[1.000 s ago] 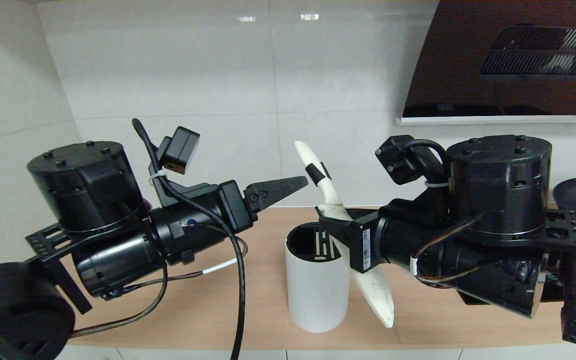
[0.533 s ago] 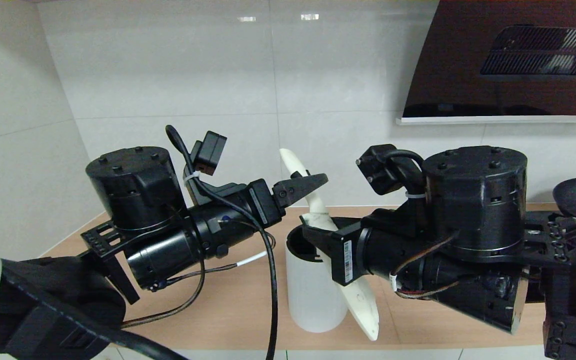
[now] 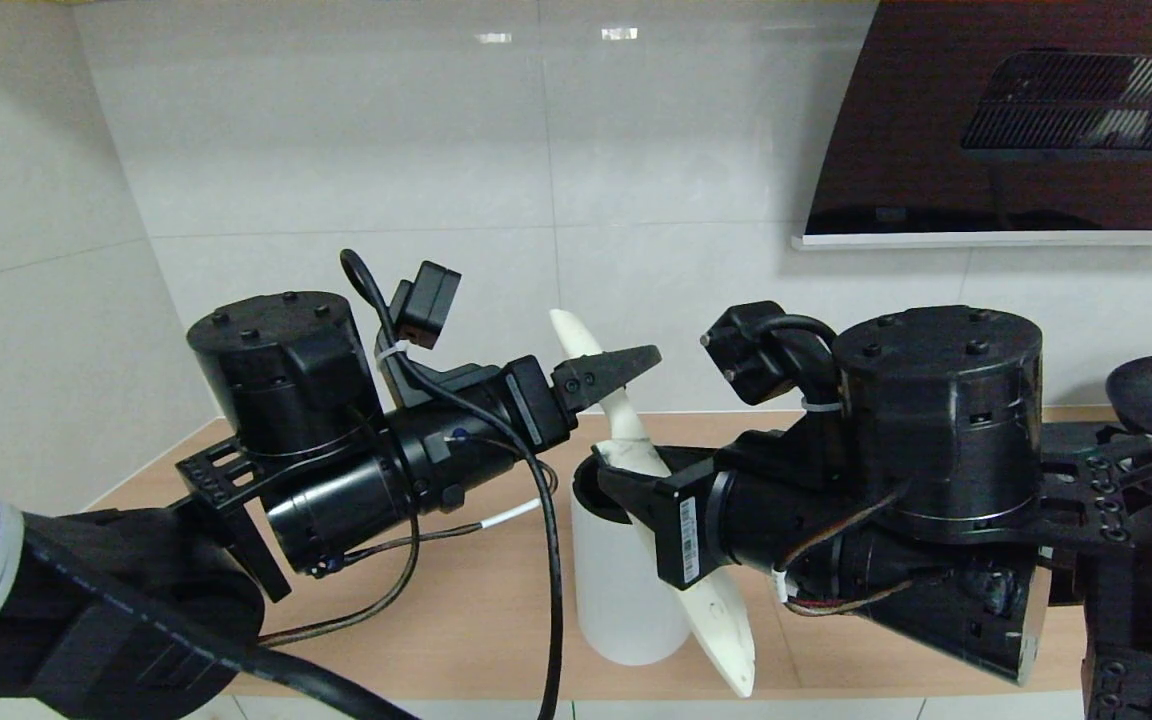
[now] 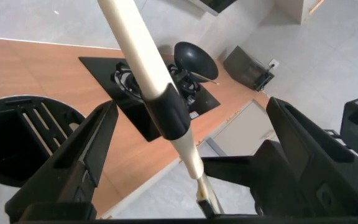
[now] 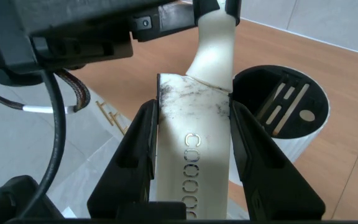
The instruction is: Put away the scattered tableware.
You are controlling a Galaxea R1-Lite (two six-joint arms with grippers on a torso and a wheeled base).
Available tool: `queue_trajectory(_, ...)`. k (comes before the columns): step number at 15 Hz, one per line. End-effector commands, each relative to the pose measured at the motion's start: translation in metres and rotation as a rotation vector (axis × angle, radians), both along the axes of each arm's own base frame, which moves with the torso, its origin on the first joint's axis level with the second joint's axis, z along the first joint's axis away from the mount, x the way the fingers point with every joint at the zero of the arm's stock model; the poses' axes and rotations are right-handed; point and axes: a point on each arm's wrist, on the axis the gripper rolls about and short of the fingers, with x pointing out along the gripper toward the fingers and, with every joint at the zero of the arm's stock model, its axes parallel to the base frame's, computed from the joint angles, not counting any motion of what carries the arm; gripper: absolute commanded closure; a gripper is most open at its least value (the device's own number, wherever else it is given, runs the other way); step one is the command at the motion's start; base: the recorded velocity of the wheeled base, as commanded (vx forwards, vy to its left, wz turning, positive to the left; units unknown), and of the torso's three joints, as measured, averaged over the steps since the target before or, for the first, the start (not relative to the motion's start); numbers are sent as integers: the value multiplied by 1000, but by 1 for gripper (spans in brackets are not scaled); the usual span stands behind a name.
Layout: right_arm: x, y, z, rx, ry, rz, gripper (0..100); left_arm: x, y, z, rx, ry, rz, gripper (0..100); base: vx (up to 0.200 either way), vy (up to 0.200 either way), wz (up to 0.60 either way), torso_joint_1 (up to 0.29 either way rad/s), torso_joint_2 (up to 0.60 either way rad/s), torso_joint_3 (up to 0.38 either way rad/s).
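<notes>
Currently R gripper (image 5: 193, 134) clamps flat white knife by smooth cyl. holder (image 3: 621, 600)

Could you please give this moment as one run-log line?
right gripper: shut on knife blade | left gripper: open, fingers straddling handle | knife: tilted, outside holder | holder: upright on counter

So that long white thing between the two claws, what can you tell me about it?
It is a cream-white knife, plastic by the look. Its round handle wears a black band, and its flat blade has a row of small oval dimples and some dark smudges. It is held tilted, handle up, with the blade low beside the white holder. The right gripper is shut on the top of the blade. The left gripper is open around the handle, not touching it.
</notes>
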Motion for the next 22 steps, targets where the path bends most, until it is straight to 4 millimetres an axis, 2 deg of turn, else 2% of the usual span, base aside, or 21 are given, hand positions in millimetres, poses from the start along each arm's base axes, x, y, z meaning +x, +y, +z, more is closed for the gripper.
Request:
queue_trajectory(1,0,0,-1,-3,2,1,100,0,0,1,-1,-1,0,100,0,0,0,0,0,0)
queue_trajectory(13,-5,4,-2,-7,4,18,100,1,-1,-1,-1,-1,-3,100,0,0,0,0,0,0)
queue_trajectory(14,-5,4,-2,-5,3,18,0,1,0,-1,-2,-2,-3,100,0,0,0,0,0,0)
queue_trajectory(19,-4,2,2,17,0,8,0,-1,2,13,-22,-34,15,100,0,0,0,0,0,0)
queue_trajectory(22,8,-18,15,60,-45,-98,0,-1,10,36,-23,-44,64,100,0,0,0,0,0,0)
